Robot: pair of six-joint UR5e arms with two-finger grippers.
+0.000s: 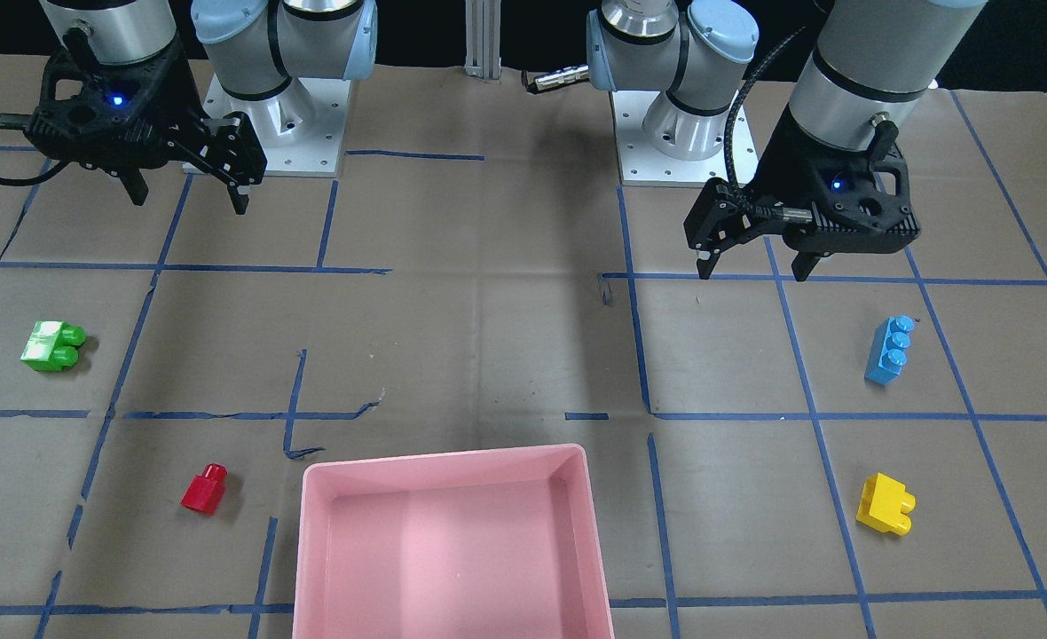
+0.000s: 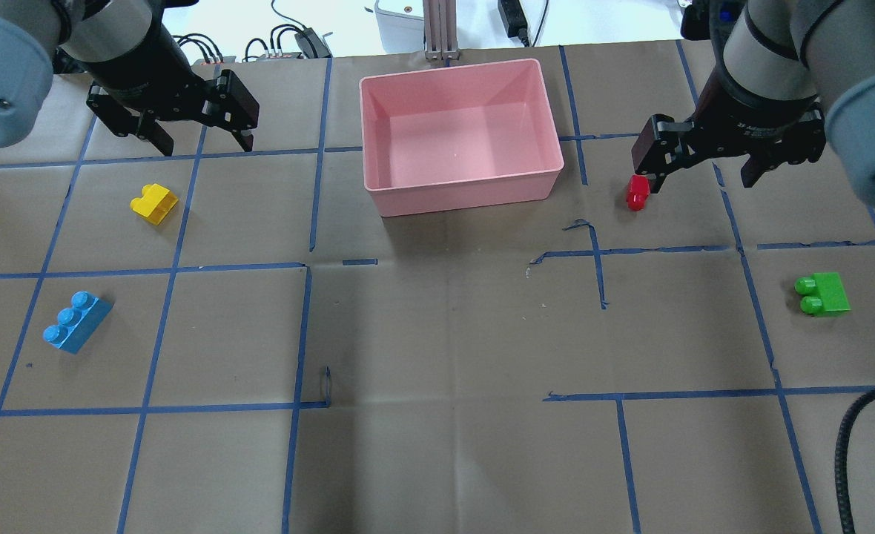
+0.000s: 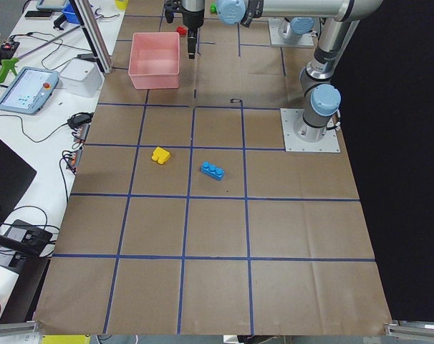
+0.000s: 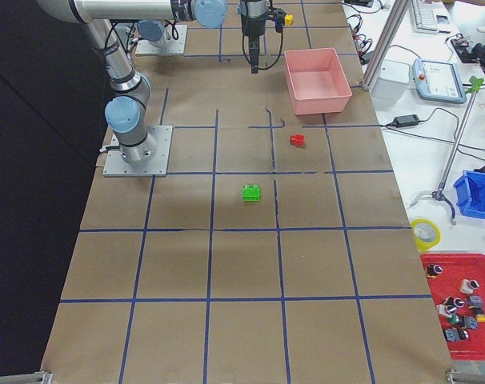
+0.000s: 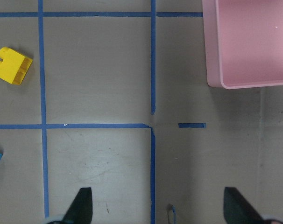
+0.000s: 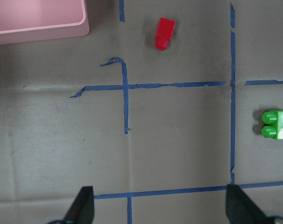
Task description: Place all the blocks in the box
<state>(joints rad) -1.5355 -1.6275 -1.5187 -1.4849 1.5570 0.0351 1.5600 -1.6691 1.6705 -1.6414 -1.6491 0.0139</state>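
Outside the box lie all four blocks; left hand and right hand released.

I'm running this from afar, and it is plainly a robotics lab. The surface is a large bench wrapped in brown paper and marked into squares with blue tape. Two industrial arms stand on metal plates bolted to it. Along the side benches I see a touchscreen controller, loose cables, an aluminium post, a blue bin, a red tray of small parts and a tape roll.
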